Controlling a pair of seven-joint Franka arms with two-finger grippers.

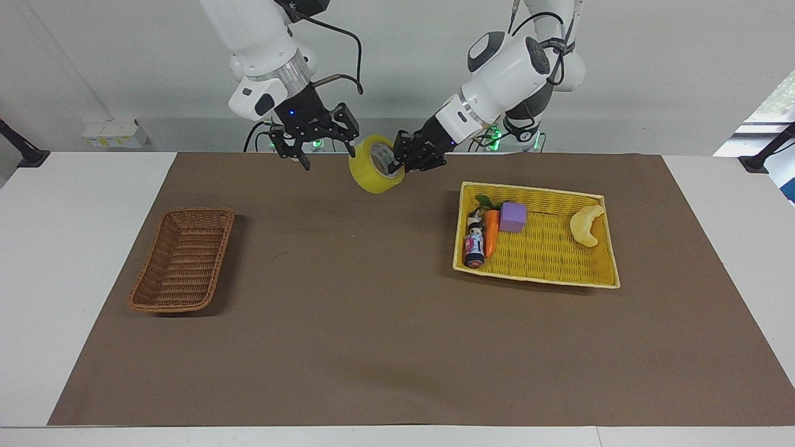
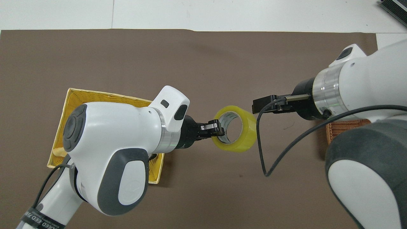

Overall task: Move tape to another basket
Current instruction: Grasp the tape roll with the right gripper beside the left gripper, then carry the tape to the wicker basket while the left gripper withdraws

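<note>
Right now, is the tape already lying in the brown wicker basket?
No, the tape hangs in the left gripper, above the mat.

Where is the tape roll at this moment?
The tape is in the air over the brown mat, gripped by the left gripper, between the two baskets. The open right gripper is right beside it.

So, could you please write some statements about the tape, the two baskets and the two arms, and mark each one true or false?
1. The left gripper holds the tape up in the air. True.
2. The tape lies in the brown basket. False: that basket holds nothing.
3. The right gripper has its jaws open beside the tape. True.
4. The purple block sits on the brown mat. False: it is in the yellow basket.
5. A carrot lies in the yellow basket. True.
</note>
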